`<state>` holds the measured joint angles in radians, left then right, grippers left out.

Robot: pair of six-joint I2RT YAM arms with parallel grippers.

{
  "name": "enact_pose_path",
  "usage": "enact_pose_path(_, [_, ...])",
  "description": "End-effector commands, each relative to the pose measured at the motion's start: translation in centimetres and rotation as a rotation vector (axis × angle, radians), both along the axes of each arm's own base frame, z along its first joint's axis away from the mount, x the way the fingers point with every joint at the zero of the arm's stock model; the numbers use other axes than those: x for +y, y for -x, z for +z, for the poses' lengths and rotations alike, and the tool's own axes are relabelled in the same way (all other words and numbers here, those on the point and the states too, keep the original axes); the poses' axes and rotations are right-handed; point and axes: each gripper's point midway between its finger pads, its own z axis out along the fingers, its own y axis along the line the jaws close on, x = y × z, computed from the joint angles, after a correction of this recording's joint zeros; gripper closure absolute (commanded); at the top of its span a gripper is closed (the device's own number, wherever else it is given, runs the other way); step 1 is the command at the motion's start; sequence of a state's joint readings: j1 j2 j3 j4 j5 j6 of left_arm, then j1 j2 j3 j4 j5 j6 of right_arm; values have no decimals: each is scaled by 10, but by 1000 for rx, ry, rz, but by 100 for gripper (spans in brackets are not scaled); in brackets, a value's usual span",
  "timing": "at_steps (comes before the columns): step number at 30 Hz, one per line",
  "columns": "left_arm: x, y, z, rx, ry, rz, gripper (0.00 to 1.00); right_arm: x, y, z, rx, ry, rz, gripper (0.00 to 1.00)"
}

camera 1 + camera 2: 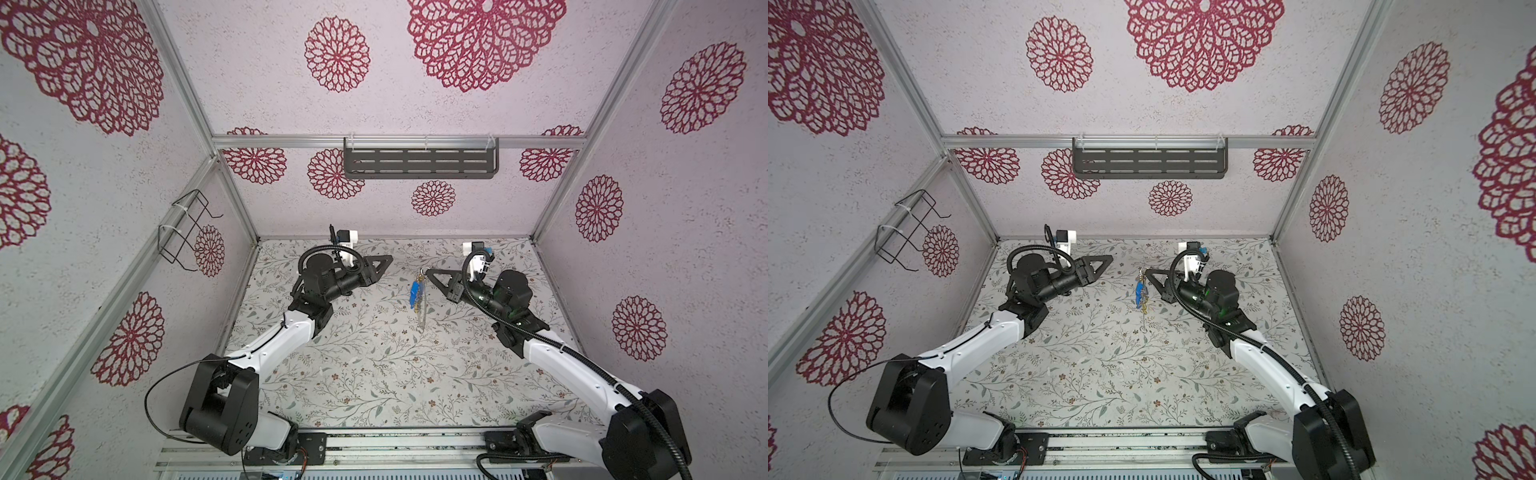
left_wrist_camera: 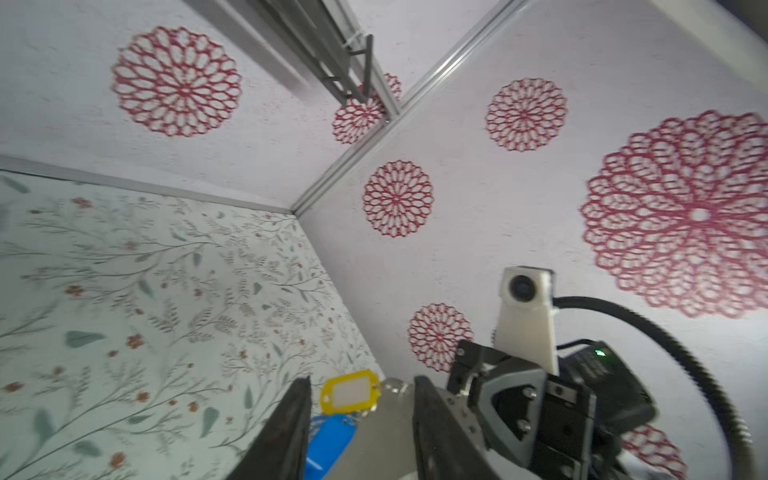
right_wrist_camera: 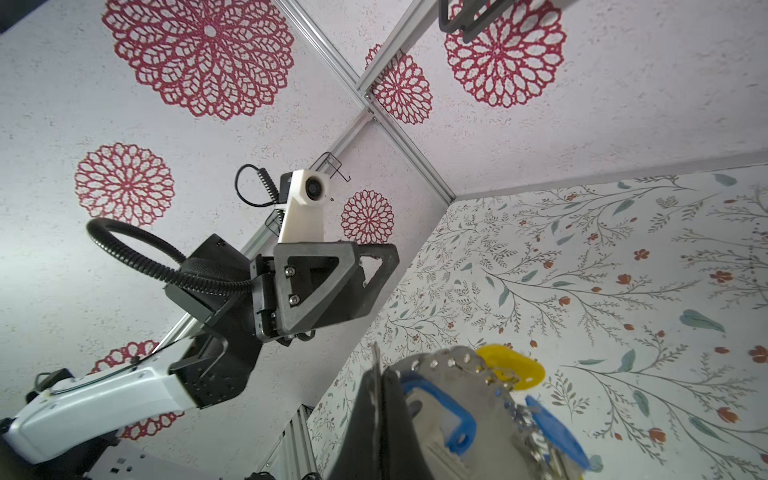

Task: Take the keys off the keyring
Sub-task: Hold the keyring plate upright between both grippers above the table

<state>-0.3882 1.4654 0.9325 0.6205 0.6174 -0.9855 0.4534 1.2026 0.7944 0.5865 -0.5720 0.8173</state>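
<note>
right gripper [image 1: 429, 271] clamped on top of keyring [image 1: 420, 322], keys [image 1: 414, 296] dangling on it. left gripper [image 1: 390, 258] jaws parted, well apart from the keys.

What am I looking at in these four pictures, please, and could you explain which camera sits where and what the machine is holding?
A robot's left arm and right arm work over a flowered table. Two pictures come from a camera pair overhead and show nearly the same whole scene. The other two come from a small camera on each wrist, looking along the jaws. The right gripper has its jaws shut on the keyring, a thin grey hoop, and the keys, blue and yellow plastic tags, dangle from it. The left gripper hovers beside them, apart, jaws open and holding nothing. I can make out nothing else lying on the table.
</note>
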Motion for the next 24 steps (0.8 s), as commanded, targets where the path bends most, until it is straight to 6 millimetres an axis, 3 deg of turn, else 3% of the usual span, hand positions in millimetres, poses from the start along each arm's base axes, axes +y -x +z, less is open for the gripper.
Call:
enact_pose_path(1, [-10, 30, 50, -138, 198, -189, 62, -1, 3, 39, -99, -116, 15, 100])
enact_pose_path(4, [-13, 25, 46, -113, 239, -219, 69, 1, -1, 36, -91, -122, 16, 100])
enact_pose_path(12, [-15, 14, 22, -56, 193, -167, 61, 4, -7, 33, -80, -126, 14, 100])
enact_pose_path(24, [-38, 25, 17, -57, 189, -235, 66, 10, -10, 31, -79, -166, 54, 100])
